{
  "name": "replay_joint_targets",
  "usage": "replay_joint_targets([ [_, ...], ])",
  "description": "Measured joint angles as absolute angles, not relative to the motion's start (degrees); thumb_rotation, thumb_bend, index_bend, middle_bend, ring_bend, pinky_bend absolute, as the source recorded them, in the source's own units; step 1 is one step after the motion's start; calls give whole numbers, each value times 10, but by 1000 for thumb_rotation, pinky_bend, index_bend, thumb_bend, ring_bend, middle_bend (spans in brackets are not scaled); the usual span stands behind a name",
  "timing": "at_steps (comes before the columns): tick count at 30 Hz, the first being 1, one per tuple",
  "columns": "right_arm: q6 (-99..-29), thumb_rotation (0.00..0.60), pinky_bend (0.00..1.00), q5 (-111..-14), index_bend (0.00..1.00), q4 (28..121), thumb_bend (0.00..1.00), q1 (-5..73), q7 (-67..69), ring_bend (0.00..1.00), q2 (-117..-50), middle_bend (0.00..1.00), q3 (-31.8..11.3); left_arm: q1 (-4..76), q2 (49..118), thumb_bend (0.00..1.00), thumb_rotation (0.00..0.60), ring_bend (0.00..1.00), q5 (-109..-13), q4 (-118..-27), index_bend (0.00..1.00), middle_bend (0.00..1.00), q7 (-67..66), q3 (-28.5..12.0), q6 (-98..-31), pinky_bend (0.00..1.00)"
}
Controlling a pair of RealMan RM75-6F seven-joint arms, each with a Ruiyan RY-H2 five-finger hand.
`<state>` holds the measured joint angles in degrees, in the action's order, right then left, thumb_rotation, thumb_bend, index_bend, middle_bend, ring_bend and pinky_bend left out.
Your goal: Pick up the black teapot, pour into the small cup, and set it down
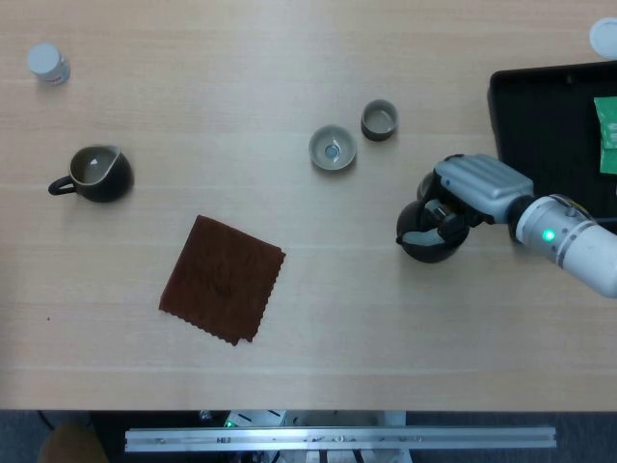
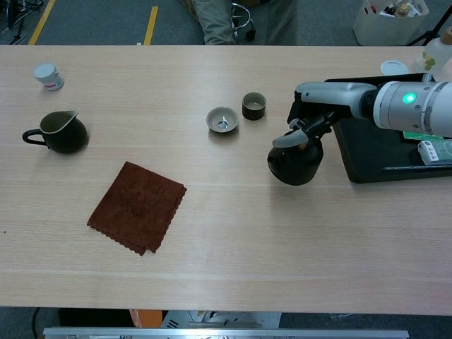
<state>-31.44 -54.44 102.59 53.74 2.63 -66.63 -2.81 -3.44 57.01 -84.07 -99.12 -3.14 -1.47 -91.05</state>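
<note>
1. A pale wooden surface (image 2: 233,247) fills both views, and beyond its far edge the chest view shows grey floor with a seated person's legs.
2. My right hand (image 1: 463,193) (image 2: 314,113) reaches in from the right side and grasps the black teapot (image 1: 427,236) (image 2: 295,161) from above, fingers curled round its handle and top.
3. In the chest view the teapot looks lifted off the wood, hanging under my hand with its lid tilted toward the left.
4. Neither view shows my left hand.
5. Near the teapot, further back and to the left, stands the small cup (image 1: 379,120) (image 2: 253,105), dark outside and upright.
6. Just beside that cup, on its left, sits a pale shallow bowl (image 1: 333,149) (image 2: 222,119) with something small at its bottom.
7. To my right lies a black tray (image 1: 540,145) (image 2: 374,162), with a green packet (image 1: 606,135) at its far side.
8. Left of the middle a brown cloth (image 1: 222,279) (image 2: 137,206) lies flat, turned cornerwise.
9. Well apart at the far left stands a dark pitcher (image 1: 96,174) (image 2: 59,132), its handle pointing left.
10. Behind it, near the back corner, is a small white jar (image 1: 46,63) (image 2: 48,76).
</note>
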Motion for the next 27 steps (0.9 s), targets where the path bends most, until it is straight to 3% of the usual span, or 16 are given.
replay_joint_targets([
  [5,-330,245,176,-536,942,1034,26,537,7,843,-669,915,-24,-35,571,389,600,176,-840,-988,145,205,-29,-14,-910,186],
  [15,-339,211,176,-524,944,1041,19,539,-11,799,-670,899,-18,-35,573,389,600,177,-840,-984,145,205,-24,-14,-908,186],
  [19,-350,213,176,-520,944,1044,146,541,-31,780,-669,892,-13,-34,574,389,600,177,-841,-983,145,205,-23,-14,-908,186],
  [27,-380,235,176,-502,944,1055,307,542,-64,761,-672,885,-7,-33,576,388,600,176,-841,-979,145,205,-20,-14,-906,186],
])
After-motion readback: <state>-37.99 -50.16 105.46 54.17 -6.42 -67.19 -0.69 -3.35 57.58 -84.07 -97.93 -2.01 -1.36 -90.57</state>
